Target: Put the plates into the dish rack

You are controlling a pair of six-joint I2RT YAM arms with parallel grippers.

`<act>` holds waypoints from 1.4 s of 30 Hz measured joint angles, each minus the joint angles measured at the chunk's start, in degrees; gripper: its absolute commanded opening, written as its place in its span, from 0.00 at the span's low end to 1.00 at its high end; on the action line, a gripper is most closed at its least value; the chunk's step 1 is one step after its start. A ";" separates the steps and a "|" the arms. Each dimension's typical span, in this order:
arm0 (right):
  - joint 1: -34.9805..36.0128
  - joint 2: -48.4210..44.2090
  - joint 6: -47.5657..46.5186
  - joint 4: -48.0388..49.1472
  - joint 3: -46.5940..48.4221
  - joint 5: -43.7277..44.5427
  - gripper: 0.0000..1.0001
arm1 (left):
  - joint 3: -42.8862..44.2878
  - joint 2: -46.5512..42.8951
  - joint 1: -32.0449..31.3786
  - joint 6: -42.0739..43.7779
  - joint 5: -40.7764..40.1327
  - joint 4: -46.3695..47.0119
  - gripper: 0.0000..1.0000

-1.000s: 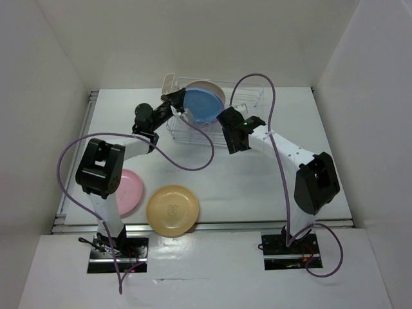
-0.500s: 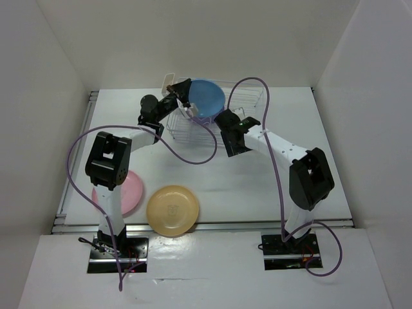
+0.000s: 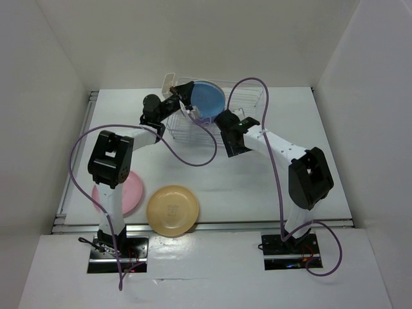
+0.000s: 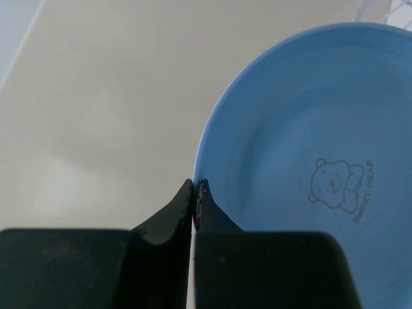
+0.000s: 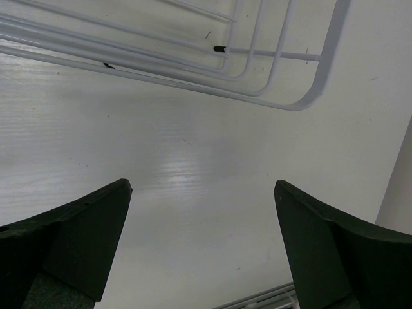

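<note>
The left gripper (image 4: 194,188) had its jaws pressed almost together on the rim of the blue plate (image 4: 309,174). Only the thin edge was pinched at the very fingertips, and the rest of the dish spread away ahead and to the right of them, its printed bear facing the wrist camera. Gripped by the rim this way, the plate was tipped up rather than lying flat, which is how it has to go between the prongs of the dish rack (image 3: 248,98). Seen from above, it hung over the left part of the rack, but I could not tell whether its lower edge had reached the wires. The right gripper (image 5: 203,193) had its jaws spread wide with nothing between them. Bare table (image 5: 193,161) lay under the gap, and the rack's rounded near corner sat just beyond the fingertips. It seemed to be waiting there to steady the rack or the plate if needed. The pink plate (image 3: 132,193) and the yellow plate (image 3: 172,210) lay flat well behind both sets of jaws, near the arm bases, and were not yet loaded. With so small a pinch the blue plate could swing, so it probably wanted seating in a slot before the jaws let go.
</note>
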 measured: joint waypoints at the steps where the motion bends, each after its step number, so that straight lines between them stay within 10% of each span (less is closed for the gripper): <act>1: 0.00 0.00 0.00 -0.02 -0.04 0.00 1.00 | -0.15 0.35 0.00 0.15 0.02 0.02 0.00; 10: 0.02 0.00 0.00 -0.04 -0.55 -0.52 1.00 | -9.99 0.46 -0.79 0.87 -3.43 3.37 0.01; 15: 0.02 0.00 0.00 0.00 -0.55 -0.70 1.00 | -15.19 -2.03 -3.13 -2.45 -7.30 5.01 0.81; 17: 0.02 0.00 0.00 0.02 -0.55 -0.74 1.00 | -17.11 -2.36 -3.80 -4.90 -8.92 4.26 0.99; 32: 0.02 -0.07 0.00 0.31 -0.52 0.94 1.00 | -18.62 -20.76 -6.84 -18.75 -30.27 -15.78 1.00; 42: 0.02 -2.23 -0.24 0.83 -0.52 1.46 1.00 | 2.21 -28.41 -0.76 -42.64 -30.99 -56.54 1.00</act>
